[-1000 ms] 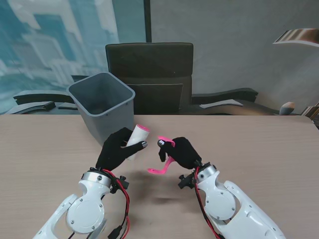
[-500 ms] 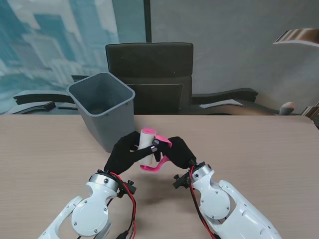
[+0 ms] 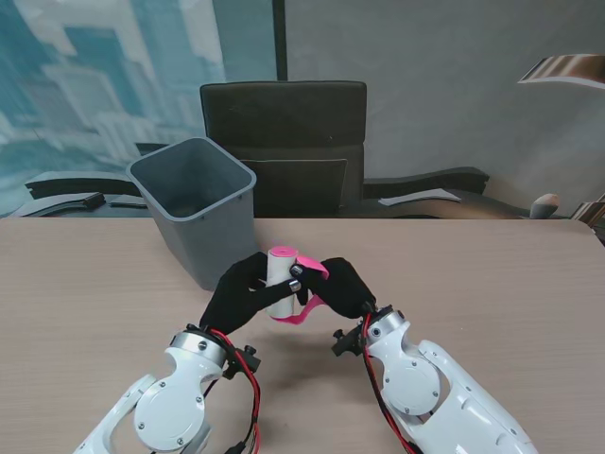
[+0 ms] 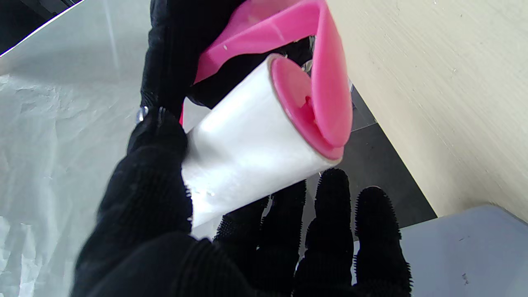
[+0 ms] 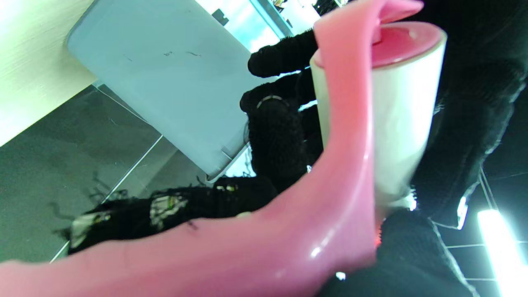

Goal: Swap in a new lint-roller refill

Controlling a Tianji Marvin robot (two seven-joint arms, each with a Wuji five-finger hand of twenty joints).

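Both black-gloved hands meet above the table's middle. My left hand (image 3: pixel 244 291) is shut on a white refill roll (image 3: pixel 281 276) with a pink end cap, held nearly upright. My right hand (image 3: pixel 342 288) is shut on the pink lint-roller handle (image 3: pixel 303 312), whose curved arm meets the roll's bottom end. In the left wrist view the roll (image 4: pixel 243 140) lies across my fingers (image 4: pixel 338 231) with the pink handle (image 4: pixel 330 78) pressed against its cap. In the right wrist view the handle (image 5: pixel 313 231) runs up beside the roll (image 5: pixel 404 123).
A grey waste bin (image 3: pixel 197 203) stands on the table just beyond and left of the hands, also seen as the bin (image 5: pixel 165 82) in the right wrist view. A dark office chair (image 3: pixel 284 142) sits behind the wooden table (image 3: pixel 492 284).
The two hands came together from apart. The roll swung upright and moved right until its bottom end met the pink handle's arm.
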